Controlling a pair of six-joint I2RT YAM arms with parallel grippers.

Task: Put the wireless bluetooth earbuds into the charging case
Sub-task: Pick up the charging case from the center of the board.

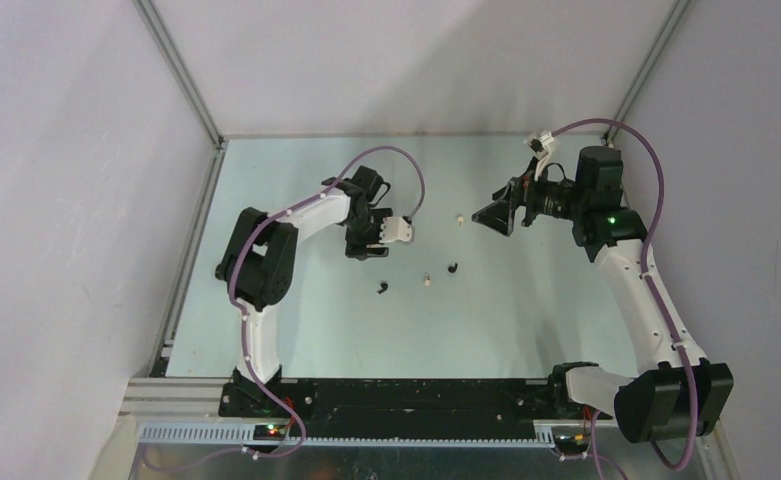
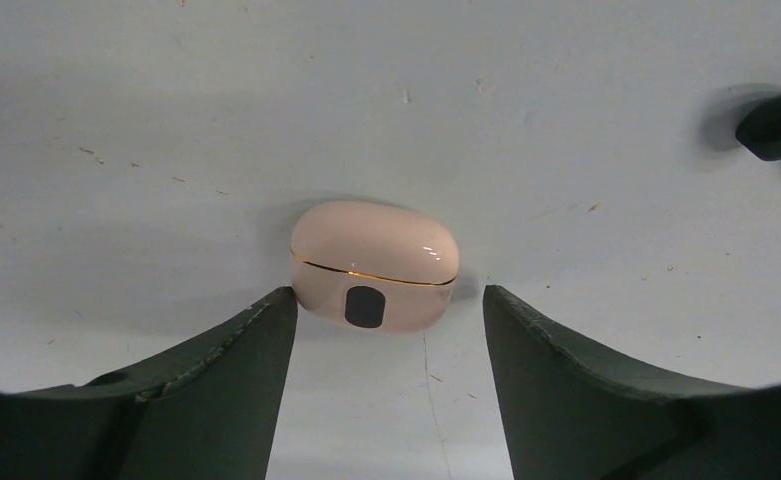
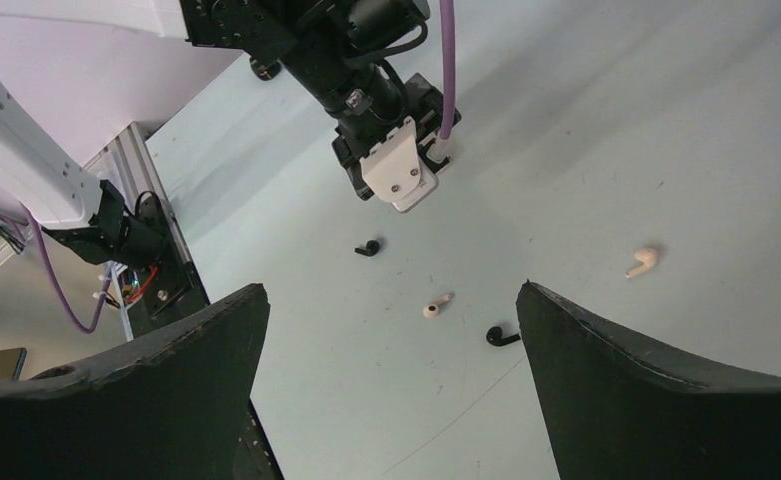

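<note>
Pale green tabletop (image 1: 526, 320), white walls. Closed pink charging case (image 2: 374, 268) centre frame, between spread left gripper (image 2: 388, 296) fingers. Earbuds (image 3: 436, 306) loose mid-table; right gripper (image 3: 391, 292) agape, empty. Case likely light, glossy, slippery: grip its short ends.

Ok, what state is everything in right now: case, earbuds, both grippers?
charging case: lid shut, on the table, not gripped.
black earbuds: both loose on the table.
cream earbuds: both loose on the table.
left gripper: open, at the case.
right gripper: open, empty.
</note>
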